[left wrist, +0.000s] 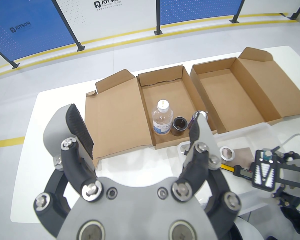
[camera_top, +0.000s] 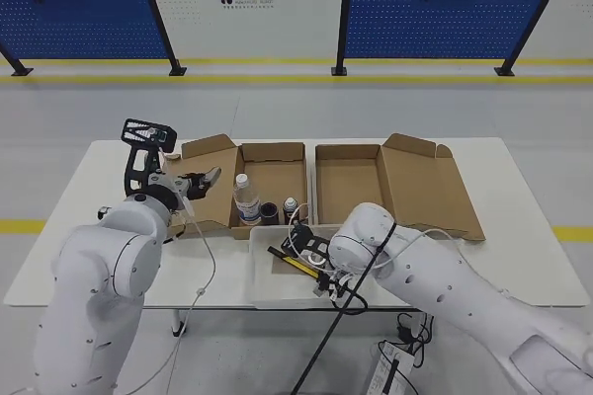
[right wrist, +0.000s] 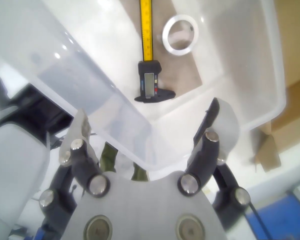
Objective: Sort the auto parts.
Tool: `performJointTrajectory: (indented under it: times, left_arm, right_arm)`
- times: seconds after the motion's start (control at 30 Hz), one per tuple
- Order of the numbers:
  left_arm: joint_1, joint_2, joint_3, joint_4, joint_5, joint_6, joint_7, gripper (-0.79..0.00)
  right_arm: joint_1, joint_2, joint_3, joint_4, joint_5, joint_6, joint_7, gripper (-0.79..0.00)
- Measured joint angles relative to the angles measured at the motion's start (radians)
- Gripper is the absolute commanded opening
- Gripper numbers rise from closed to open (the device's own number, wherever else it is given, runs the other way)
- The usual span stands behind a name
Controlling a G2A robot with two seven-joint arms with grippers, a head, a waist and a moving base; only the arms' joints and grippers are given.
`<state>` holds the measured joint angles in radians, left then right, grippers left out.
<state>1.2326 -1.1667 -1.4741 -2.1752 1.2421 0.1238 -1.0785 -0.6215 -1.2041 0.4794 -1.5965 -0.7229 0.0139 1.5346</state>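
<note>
Picking from the clear bin (right wrist: 265, 51), seemingly. Right tool (right wrist: 147, 111) spread apart, empty, over its near corner; caliper (right wrist: 150, 81) just ahead of it, metal ring (right wrist: 180, 37) beyond. Left tool (left wrist: 137, 116) likewise spread, short of the cardboard box (left wrist: 162, 77). Calls next for lowering squarely onto the caliper.

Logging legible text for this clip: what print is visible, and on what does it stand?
Wall panels: a brand logo with smaller print below it, not transcribed.
Bottle label: too small to read.
Caliper scale: digits blurred; no readable figures on its display.
</note>
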Motion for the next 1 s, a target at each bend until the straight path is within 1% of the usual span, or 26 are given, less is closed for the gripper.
performJointTrajectory:
  times: [0.43,0.57,0.67,0.8,1.0]
  left_arm:
    - [0.0,0.0,0.0,0.0,0.0,0.0,0.0,0.0]
    - [0.0,0.0,0.0,0.0,0.0,0.0,0.0,0.0]
    - [0.0,0.0,0.0,0.0,0.0,0.0,0.0,0.0]
    - [0.0,0.0,0.0,0.0,0.0,0.0,0.0,0.0]
    - [0.0,0.0,0.0,0.0,0.0,0.0,0.0,0.0]
  right_arm:
    - [0.0,0.0,0.0,0.0,0.0,0.0,0.0,0.0]
    - [-0.019,0.0,0.005,0.001,-0.021,-0.007,-0.056,0.0]
    - [-0.025,-0.003,0.0,-0.008,-0.058,0.014,-0.067,0.0]
    - [-0.032,-0.014,-0.01,-0.017,-0.101,0.068,-0.075,0.0]
    - [-0.027,-0.04,-0.03,0.035,-0.121,0.109,-0.083,0.0]
